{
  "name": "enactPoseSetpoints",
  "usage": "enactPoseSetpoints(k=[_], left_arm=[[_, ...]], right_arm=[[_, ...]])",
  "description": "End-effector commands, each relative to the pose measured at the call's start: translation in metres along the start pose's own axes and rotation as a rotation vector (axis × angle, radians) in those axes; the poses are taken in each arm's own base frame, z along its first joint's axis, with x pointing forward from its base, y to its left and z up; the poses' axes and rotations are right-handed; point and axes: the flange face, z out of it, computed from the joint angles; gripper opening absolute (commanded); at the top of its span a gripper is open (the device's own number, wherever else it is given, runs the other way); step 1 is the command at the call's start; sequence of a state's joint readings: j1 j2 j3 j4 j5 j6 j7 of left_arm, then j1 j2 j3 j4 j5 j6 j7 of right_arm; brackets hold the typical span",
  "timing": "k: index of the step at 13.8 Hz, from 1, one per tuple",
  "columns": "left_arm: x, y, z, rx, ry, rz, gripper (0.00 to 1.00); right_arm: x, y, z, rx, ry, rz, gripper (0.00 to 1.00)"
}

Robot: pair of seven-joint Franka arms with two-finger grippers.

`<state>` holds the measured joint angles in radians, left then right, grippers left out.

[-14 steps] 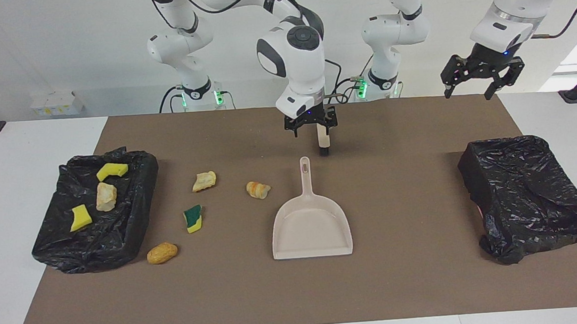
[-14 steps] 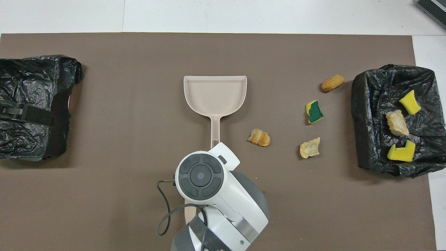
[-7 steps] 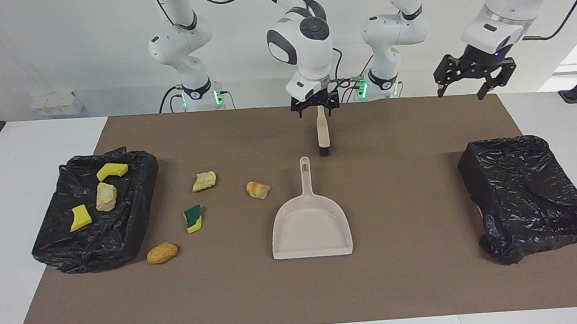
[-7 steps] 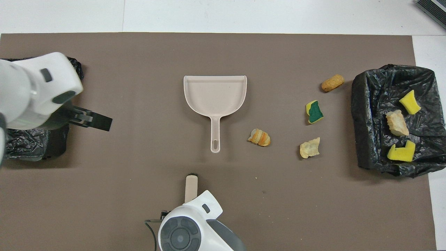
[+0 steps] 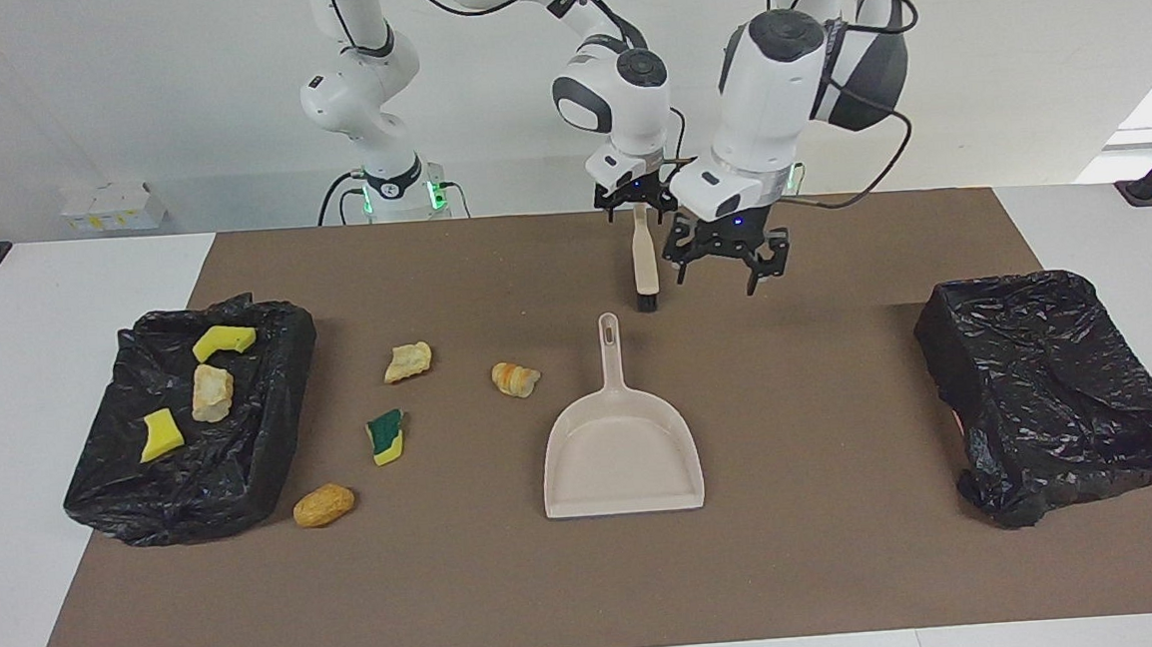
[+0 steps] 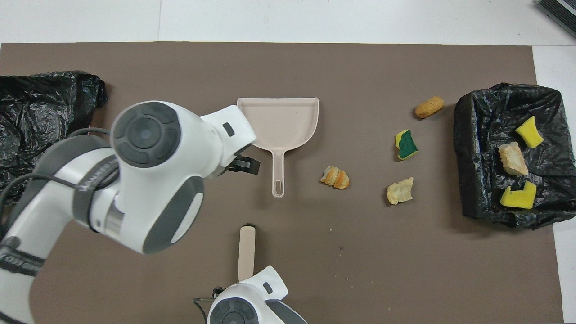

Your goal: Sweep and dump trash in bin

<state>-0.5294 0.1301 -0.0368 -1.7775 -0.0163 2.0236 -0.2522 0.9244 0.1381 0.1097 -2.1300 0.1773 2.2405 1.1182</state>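
Note:
Several trash pieces lie loose on the brown mat: a striped pastry lump (image 5: 515,378) (image 6: 335,177), a tan lump (image 5: 407,362), a green-and-yellow sponge (image 5: 385,436) and an orange lump (image 5: 324,505). The black-lined bin (image 5: 280,392) (image 6: 463,135) at the right arm's end holds two yellow sponges and a tan lump. The beige dustpan (image 5: 622,451) (image 6: 278,121) lies mid-mat, handle toward the robots. Nearer the robots lies the brush (image 5: 643,259) (image 6: 246,252). My right gripper (image 5: 637,206) straddles its handle end, open. My left gripper (image 5: 723,269) hangs open over the mat beside the dustpan handle.
A second black-bagged bin (image 5: 1050,385) (image 6: 40,103) sits at the left arm's end of the mat. The left arm's wrist covers the mat between that bin and the dustpan in the overhead view. White table borders the mat.
The left arm swung from over its end's bin to beside the dustpan handle and came lower. The right gripper slid back along the brush handle toward the robots.

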Motion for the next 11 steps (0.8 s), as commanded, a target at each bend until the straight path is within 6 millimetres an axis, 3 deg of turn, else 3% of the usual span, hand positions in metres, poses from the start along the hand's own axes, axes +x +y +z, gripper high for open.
enactPoseSetpoints(k=[1,3,5,9,11], left_arm=[[0.011,0.035,0.047,0.000,0.042,-0.044,1.00],[0.014,0.053,0.069,-0.009,0.051,-0.031,1.00],[0.018,0.056,0.084,-0.019,0.066,-0.042,1.00],[0.018,0.058,0.093,-0.034,0.080,-0.064,1.00],[0.013,0.072,0.102,-0.035,0.069,-0.046,1.00]], right_arm=[[-0.013,0.006,-0.002,0.021,-0.030,0.016,0.81],[-0.014,0.006,-0.001,0.017,-0.037,0.006,0.76],[-0.014,0.006,-0.001,0.015,-0.039,-0.018,0.67],[-0.021,0.010,0.001,-0.009,-0.097,-0.050,0.63],[-0.025,0.009,-0.001,-0.008,-0.098,-0.068,0.63]])
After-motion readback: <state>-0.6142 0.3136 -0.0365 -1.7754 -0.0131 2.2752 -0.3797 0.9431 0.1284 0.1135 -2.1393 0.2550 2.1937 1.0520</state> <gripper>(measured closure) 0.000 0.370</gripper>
